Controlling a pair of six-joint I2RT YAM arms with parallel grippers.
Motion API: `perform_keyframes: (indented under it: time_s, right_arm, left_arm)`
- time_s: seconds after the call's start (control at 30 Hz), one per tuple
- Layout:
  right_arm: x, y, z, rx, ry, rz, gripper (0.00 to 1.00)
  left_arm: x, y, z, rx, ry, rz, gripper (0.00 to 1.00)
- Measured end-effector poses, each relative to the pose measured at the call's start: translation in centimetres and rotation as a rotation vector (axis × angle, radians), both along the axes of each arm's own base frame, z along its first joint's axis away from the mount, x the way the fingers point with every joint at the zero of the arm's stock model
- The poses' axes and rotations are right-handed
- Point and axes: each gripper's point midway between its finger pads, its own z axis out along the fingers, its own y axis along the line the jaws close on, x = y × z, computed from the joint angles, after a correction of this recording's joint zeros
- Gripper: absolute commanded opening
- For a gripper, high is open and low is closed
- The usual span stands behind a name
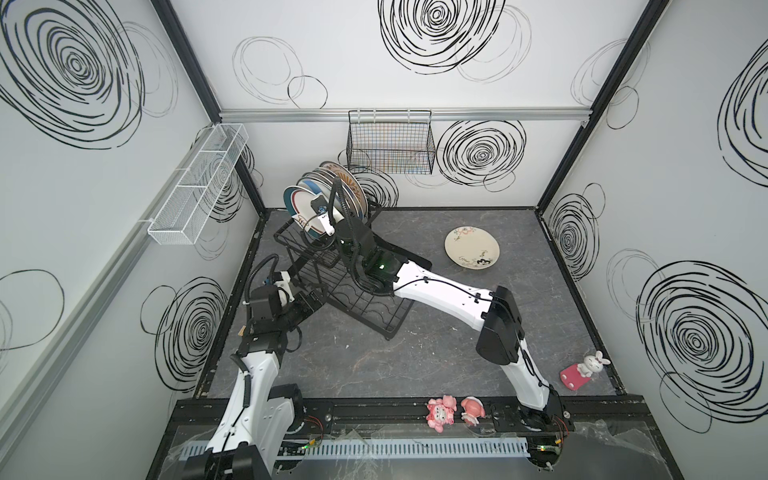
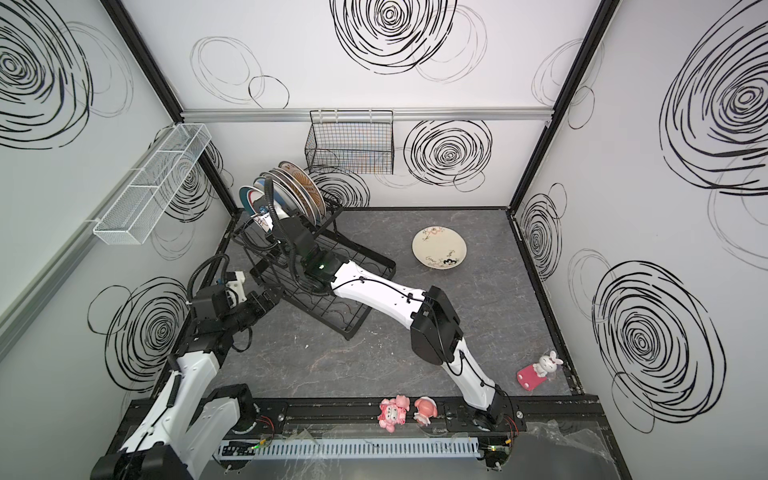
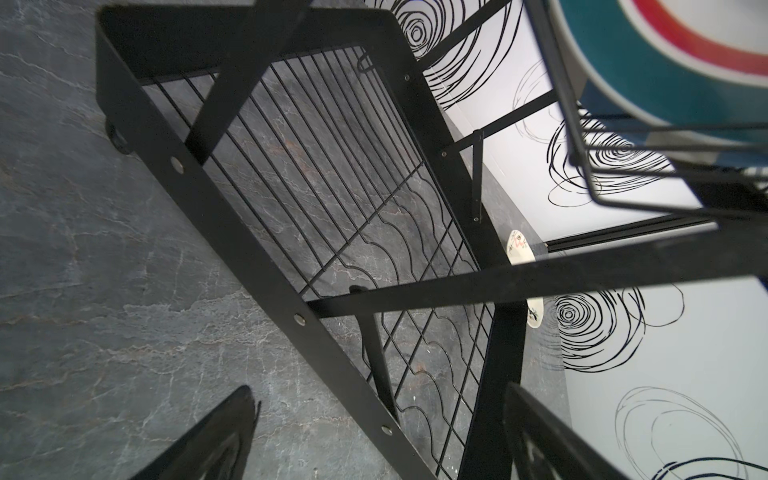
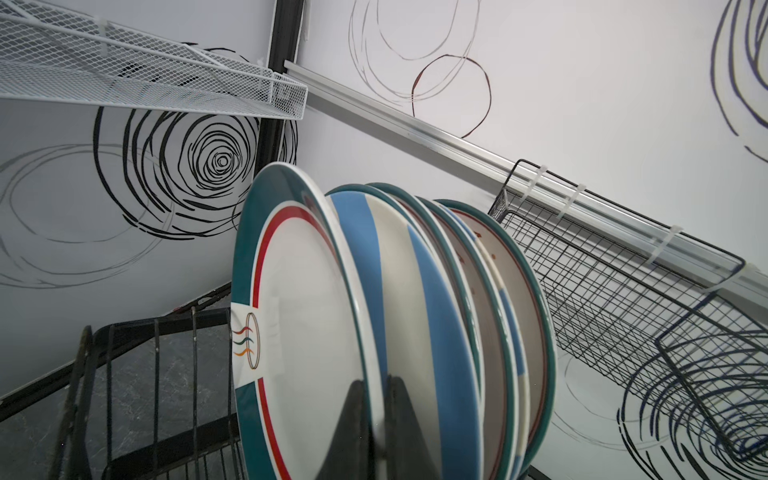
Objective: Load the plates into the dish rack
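Bare table lies open in front of the dish rack, whose near left rail passes between the spread fingers of the left gripper, seemingly untouched. Higher up, the right gripper pinches the rim of the teal-edged plate, foremost in the row of plates standing on edge in the upper basket; farther right, one cream plate lies flat, well clear of the rack
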Motion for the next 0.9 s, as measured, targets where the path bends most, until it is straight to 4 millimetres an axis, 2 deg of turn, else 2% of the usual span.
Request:
perform_keyframes:
  time_s: [0.2, 0.33, 0.47, 0.63, 0.8, 0.9]
  right_arm:
    - [0.2, -0.2, -0.2, -0.008, 0.006, -0.011, 0.15]
    - [0.5, -0.6, 0.3, -0.006, 0.009, -0.024, 0.32]
    - [0.4, -0.7, 1.4, 0.01, 0.004, -0.022, 0.37]
    - [0.3, -0.6, 0.8, -0.003, 0.025, -0.017, 0.49]
    - [-0.3, -0.6, 0.5, -0.026, 0.054, 0.003, 0.54]
    - [-1.2, -1.1, 1.6, -0.01, 0.075, 0.032, 0.7]
  left_arm:
    - [0.0, 0.0, 0.0, 0.0, 0.0, 0.0, 0.96]
    - [0.0, 0.0, 0.0, 0.0, -0.001, 0.0, 0.96]
    - [0.0, 0.0, 0.1, 0.001, -0.003, 0.0, 0.96]
    - [0.0, 0.0, 0.1, 0.001, -0.005, 0.0, 0.96]
    - [-0.1, 0.0, 0.8, 0.002, -0.028, 0.003, 0.96]
    - [-0.3, 0.0, 1.0, 0.0, -0.039, 0.006, 0.96]
